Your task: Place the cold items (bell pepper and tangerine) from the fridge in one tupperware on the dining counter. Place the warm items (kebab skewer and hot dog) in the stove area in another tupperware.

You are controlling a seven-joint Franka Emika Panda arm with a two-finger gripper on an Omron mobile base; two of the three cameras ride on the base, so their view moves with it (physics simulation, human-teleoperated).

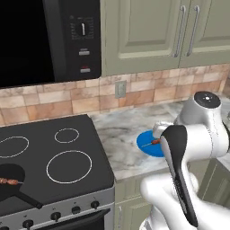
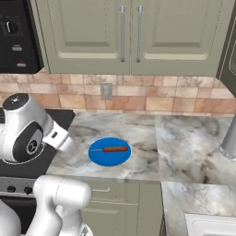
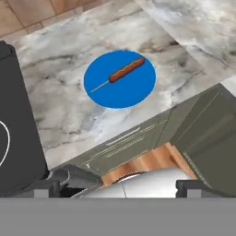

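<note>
A hot dog (image 3: 125,70) on a thin stick lies on a round blue plate (image 3: 120,94) on the marble counter right of the stove. The base views show the same hot dog (image 1: 156,142) (image 2: 114,149) and plate (image 1: 144,147) (image 2: 103,157). A kebab skewer (image 1: 9,181) rests in a dark pan (image 1: 15,191) on the stove's front left. My gripper (image 3: 122,188) hangs above the counter's front edge, short of the plate, open wide with nothing between its fingers. The tupperware, bell pepper and tangerine are out of view.
The black cooktop (image 1: 67,166) lies left of the plate, with a microwave (image 1: 49,40) above it. Green wall cabinets (image 2: 124,37) hang over the counter. A grey cylinder (image 2: 229,140) stands at the far right, and a sink corner (image 2: 212,224) shows below it.
</note>
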